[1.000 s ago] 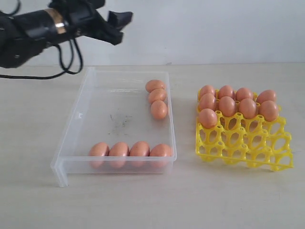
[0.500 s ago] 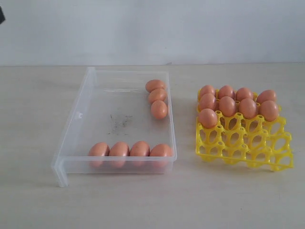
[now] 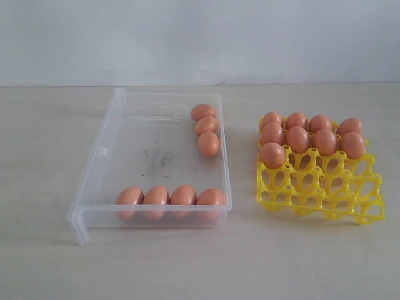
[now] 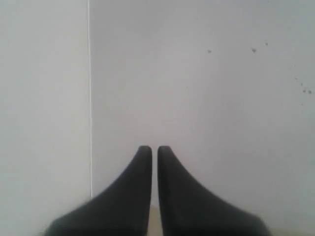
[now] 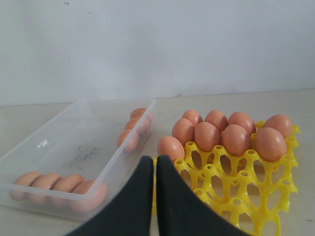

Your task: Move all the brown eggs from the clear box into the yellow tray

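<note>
Brown eggs (image 3: 183, 194) sit in the clear box (image 3: 144, 134), seven to go. The left gripper (image 4: 153, 150) and right gripper (image 5: 154, 160) are squeezed shut, empty; one must open and grab.

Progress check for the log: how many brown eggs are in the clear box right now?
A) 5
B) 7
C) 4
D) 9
B: in the exterior view the clear box holds seven brown eggs, three in a line by its right wall and four in a row along its near wall. The other nine sit in the yellow tray.
</note>
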{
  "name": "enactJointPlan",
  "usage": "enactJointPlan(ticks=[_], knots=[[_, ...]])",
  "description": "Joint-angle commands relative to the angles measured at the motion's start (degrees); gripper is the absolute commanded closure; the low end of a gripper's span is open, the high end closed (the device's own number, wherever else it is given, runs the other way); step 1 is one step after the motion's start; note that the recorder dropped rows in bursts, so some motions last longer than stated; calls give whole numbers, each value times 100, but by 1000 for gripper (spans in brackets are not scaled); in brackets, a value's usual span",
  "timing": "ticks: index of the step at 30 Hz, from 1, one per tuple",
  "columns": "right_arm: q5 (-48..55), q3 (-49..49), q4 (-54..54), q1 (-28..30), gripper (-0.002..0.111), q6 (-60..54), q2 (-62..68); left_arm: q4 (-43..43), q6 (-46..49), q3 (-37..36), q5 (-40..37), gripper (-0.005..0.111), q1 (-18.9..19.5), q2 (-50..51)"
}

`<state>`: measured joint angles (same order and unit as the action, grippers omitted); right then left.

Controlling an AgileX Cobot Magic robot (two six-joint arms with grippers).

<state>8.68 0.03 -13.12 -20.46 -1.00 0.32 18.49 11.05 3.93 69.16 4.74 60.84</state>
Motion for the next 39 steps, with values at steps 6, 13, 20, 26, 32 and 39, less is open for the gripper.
enactJointPlan(ticks=[6,13,20,26,32,39], knots=[[-22,-3,3,-6,108,-18,-32,-5981,-1217,-372,-733,103,11,-20],[-22,-3,3,-6,108,-18,-32,-6997,-1882,-388,-1123,103,11,-20],[-22,-3,3,-6,108,-18,-32,-6997,-1894,-388,-1078,103,11,-20],[-22,-3,3,-6,108,-18,-32,-6984,-1867,-388,-1056,103,1,5],[-22,-3,3,-6,108,-18,-32,-5253,-2242,-382,-1758,103,-7,-926],[-22,-3,3,-6,108,-18,-32,-3765,-3564,-393,-5449,103,-7,-3880]])
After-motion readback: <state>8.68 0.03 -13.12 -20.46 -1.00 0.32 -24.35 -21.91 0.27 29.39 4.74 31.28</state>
